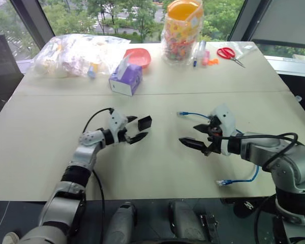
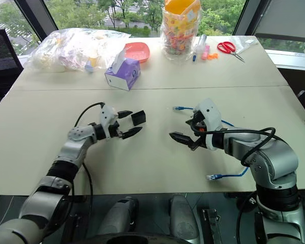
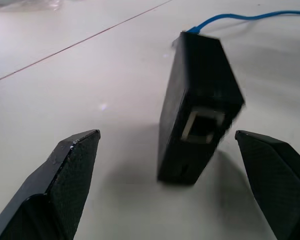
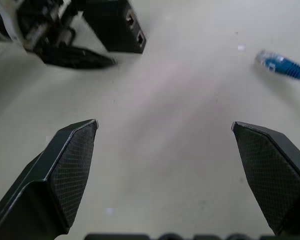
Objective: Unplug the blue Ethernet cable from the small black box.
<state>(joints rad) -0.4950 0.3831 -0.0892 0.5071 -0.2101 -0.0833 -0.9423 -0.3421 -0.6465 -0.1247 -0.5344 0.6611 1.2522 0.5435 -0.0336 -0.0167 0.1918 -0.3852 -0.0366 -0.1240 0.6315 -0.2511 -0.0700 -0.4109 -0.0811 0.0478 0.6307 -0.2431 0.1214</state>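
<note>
Left tool (image 1: 136,128) released, small black box (image 1: 144,122) loose between its fingers on the tabletop (image 1: 157,168), port empty. Box looks light, rigid: pinch flat sides. Right tool (image 1: 199,136) released; blue Ethernet cable (image 1: 193,114) limp beside it, unplugged.

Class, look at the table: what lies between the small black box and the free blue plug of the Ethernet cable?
Nothing: bare tabletop separates the small black box from the cable's plug, as the left eye view shows.
</note>
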